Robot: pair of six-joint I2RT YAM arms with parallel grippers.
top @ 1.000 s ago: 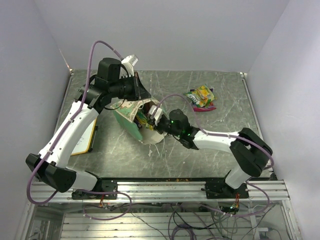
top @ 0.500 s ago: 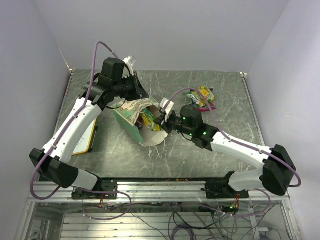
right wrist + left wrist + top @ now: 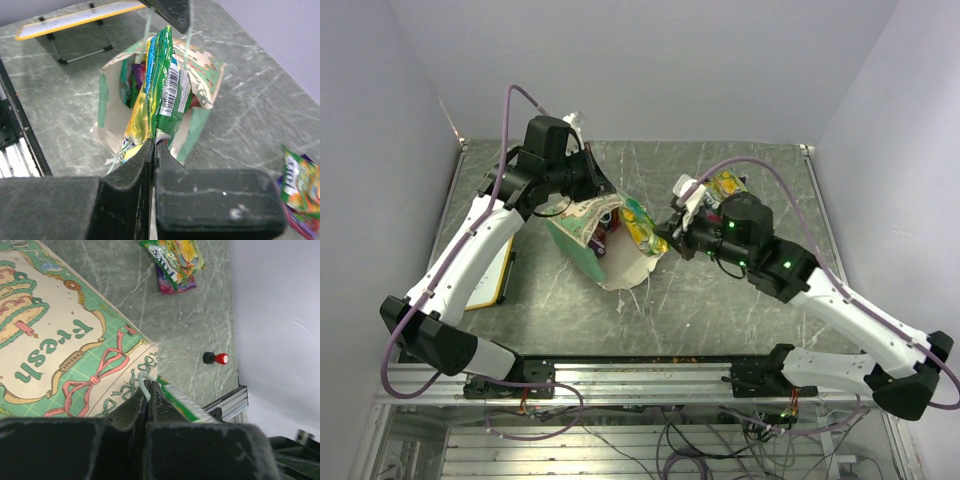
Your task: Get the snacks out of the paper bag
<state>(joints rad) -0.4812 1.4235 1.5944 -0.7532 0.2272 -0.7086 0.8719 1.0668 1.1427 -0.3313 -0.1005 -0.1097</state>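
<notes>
Right pincer (image 3: 152,142) — clenched on yellow-green packet (image 3: 160,95) at mouth of paper bag (image 3: 580,252) on desk (image 3: 775,170); left pincer (image 3: 148,395) clamped on string handle (image 3: 144,384); risk — thin edge-grip slipping, packet falling inside.

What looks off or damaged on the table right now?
The paper bag looks battered: it lies tipped on its side, its mouth rim creased and folded over, held up by a string handle in the left gripper. The right gripper pinches a yellow-green packet at the mouth.
</notes>
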